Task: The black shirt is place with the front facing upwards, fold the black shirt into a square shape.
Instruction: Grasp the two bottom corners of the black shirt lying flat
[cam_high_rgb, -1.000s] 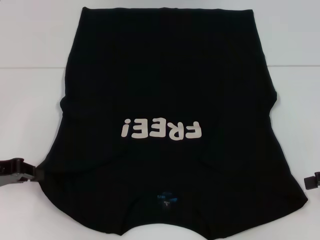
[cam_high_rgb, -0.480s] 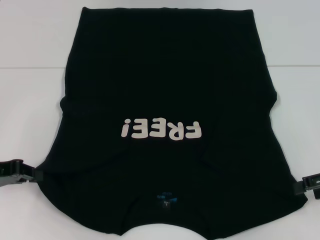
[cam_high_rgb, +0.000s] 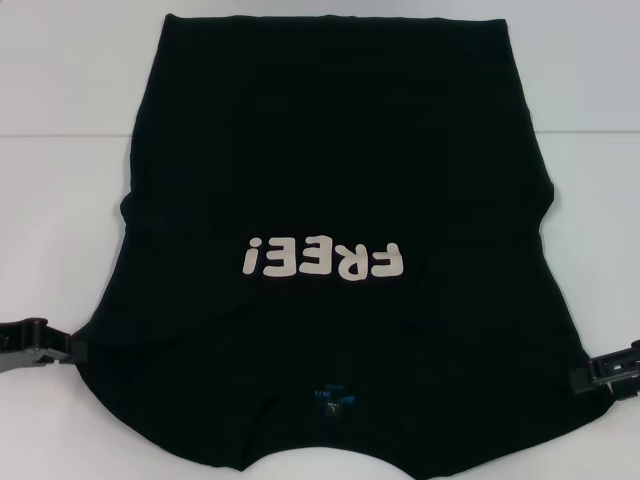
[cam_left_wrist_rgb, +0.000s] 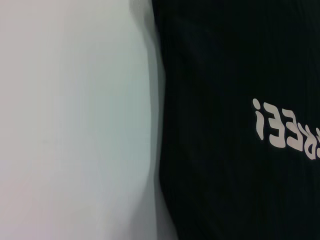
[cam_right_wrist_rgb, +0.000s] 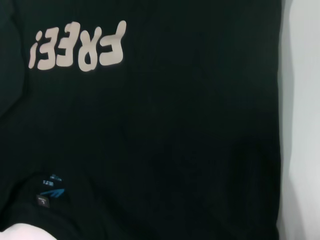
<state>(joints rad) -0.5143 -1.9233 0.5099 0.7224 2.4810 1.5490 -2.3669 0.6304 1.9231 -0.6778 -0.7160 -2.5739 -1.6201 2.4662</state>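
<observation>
The black shirt (cam_high_rgb: 335, 200) lies flat on the white counter (cam_high_rgb: 60, 180), print side up, collar toward me, hem at the far edge. My left gripper (cam_high_rgb: 55, 347) sits at the shirt's left sleeve edge, my right gripper (cam_high_rgb: 600, 373) at the right sleeve edge, both low on the counter. Whether either pair of fingers is spread or closed on cloth I cannot tell. Step in hand, as I judge it: taking hold of both sleeve edges ahead of the first fold. The next move calls for a firm pinch on both sides, then carrying the cloth inward. Bare counter flanks both sides; the near sleeves end inside the picture.
</observation>
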